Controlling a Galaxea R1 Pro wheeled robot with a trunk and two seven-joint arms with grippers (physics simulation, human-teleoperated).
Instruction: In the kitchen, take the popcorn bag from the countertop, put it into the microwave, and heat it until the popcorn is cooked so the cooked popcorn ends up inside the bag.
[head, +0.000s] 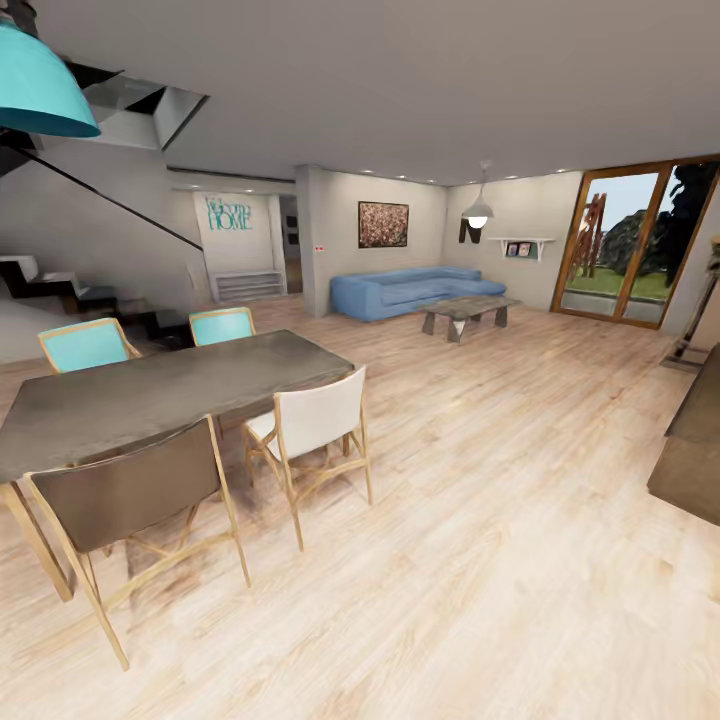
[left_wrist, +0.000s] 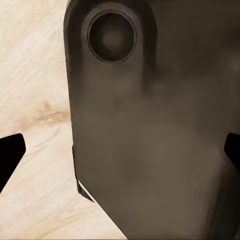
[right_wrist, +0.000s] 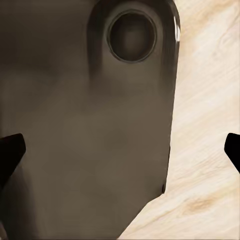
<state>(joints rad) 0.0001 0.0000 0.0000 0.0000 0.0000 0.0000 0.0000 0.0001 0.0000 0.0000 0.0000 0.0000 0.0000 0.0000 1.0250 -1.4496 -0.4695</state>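
One readable word, on the far wall

The teal wall lettering (head: 228, 214) on the pale wall panel (head: 236, 252) left of the framed picture (head: 383, 224) ends in a large "HOME"; the smaller line above it is too blurred to read. The small items on the wall shelf (head: 519, 243) right of that picture show no legible print.

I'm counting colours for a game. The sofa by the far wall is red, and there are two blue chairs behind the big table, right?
Nearly. The sofa by the far wall is blue, not red; the head view shows it. The rest holds: two blue chairs stand behind the big table.
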